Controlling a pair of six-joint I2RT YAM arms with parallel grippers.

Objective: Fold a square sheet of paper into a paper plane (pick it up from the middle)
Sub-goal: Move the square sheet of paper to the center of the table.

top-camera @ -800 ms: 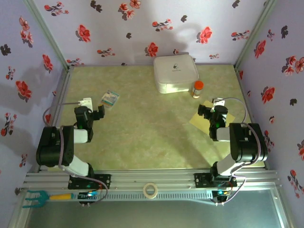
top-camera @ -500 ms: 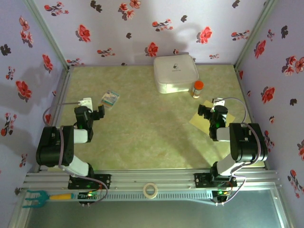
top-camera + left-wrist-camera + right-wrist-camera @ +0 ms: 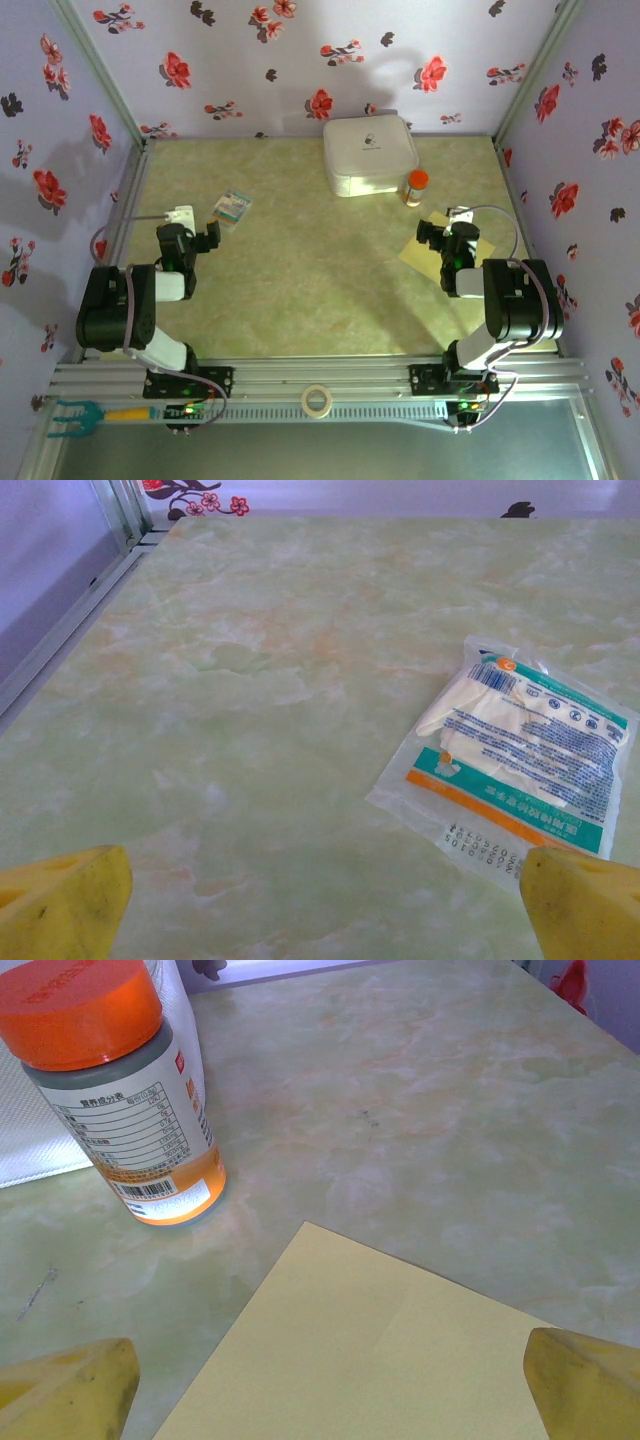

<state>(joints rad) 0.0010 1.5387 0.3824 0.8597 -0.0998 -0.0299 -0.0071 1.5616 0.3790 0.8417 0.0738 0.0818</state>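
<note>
One square sheet of paper [image 3: 390, 1360], plain yellow, lies flat on the right side of the green marbled table [image 3: 310, 260], with one corner pointing toward one orange-capped bottle [image 3: 120, 1110]. One white box [image 3: 368, 152] sits behind the bottle, and one teal-and-white packet [image 3: 520, 760] lies on the left. There are two grippers. The right gripper [image 3: 327, 1388] is over the sheet with its yellow fingers spread wide, gripping nothing. The left gripper [image 3: 322, 900] is near the packet, also spread wide and empty.
</note>
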